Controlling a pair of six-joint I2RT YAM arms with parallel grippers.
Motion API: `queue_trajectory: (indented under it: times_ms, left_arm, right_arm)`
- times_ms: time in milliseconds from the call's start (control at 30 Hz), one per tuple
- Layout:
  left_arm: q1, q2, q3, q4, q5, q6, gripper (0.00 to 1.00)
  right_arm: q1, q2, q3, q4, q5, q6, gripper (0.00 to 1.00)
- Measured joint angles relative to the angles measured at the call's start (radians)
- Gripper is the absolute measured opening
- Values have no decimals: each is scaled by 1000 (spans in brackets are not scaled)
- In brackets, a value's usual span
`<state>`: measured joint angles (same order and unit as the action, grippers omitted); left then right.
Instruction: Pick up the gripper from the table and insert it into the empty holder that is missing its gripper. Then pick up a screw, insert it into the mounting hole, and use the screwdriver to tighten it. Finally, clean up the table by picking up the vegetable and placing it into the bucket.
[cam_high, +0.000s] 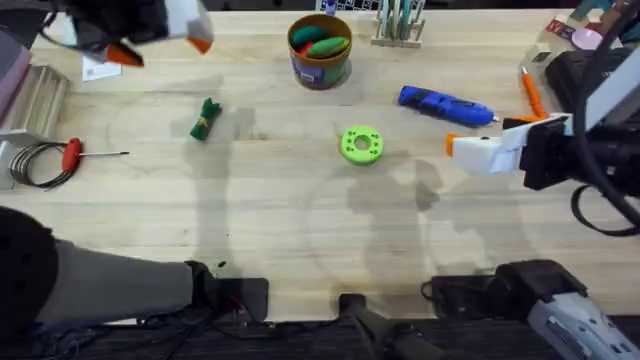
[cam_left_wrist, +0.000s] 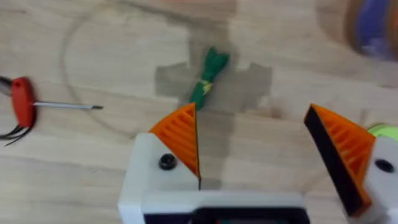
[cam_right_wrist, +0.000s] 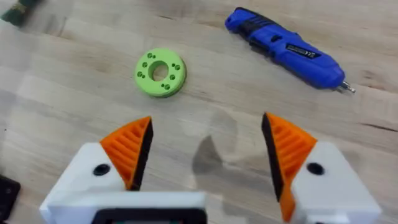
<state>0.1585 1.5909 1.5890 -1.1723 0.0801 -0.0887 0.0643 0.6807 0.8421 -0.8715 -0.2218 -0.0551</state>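
Both grippers stood open and empty: the left gripper (cam_left_wrist: 252, 140) hung above the green vegetable (cam_left_wrist: 206, 79), the right gripper (cam_right_wrist: 205, 149) above bare table (cam_high: 300, 230). Its wrist view caught the green disc (cam_right_wrist: 160, 72) and blue screwdriver (cam_right_wrist: 286, 46); overhead, the bucket (cam_high: 320, 52) sat well beyond them.

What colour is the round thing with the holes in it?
Bright green. The disc shows best in the right wrist view, lying flat on the wooden table.

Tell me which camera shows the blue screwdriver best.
The right wrist view: the screwdriver lies whole and close, its metal bit visible at one end. The overhead view shows it smaller, right of the bucket. The left wrist view looks toward the green vegetable instead.
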Motion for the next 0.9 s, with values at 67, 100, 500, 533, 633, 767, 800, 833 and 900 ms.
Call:
queue_trajectory:
  times_ms: [67, 100, 500, 533, 633, 767, 800, 833, 900]
  left_arm:
    - [15, -1, -25, -27, -19, 50, 985]
    - [16, 0, -43, -31, -25, 75, 985]
    - [13, 101, -284, 144, -102, 241, 985]
    - [13, 118, -287, 158, -103, 248, 985]
    - [13, 168, -290, 214, -104, 275, 987]
    - [13, 209, -290, 249, -107, 324, 933]
    - [13, 216, -290, 257, -107, 332, 909]
    - [13, 220, -290, 263, -107, 340, 870]
    - [13, 224, -290, 271, -108, 350, 827]
  right_arm:
    - [0, 0, 0, 0, 0, 0, 984]
    - [0, 0, 0, 0, 0, 0, 984]
    - [0, 0, 0, 0, 0, 0, 985]
    - [0, 0, 0, 0, 0, 0, 985]
    - [0, 0, 0, -1, 0, 0, 985]
    - [0, 0, 0, -4, 0, 0, 985]
    - [0, 0, 0, -5, 0, 0, 985]
    - [0, 0, 0, -5, 0, 0, 985]
    - [0, 0, 0, -5, 0, 0, 985]
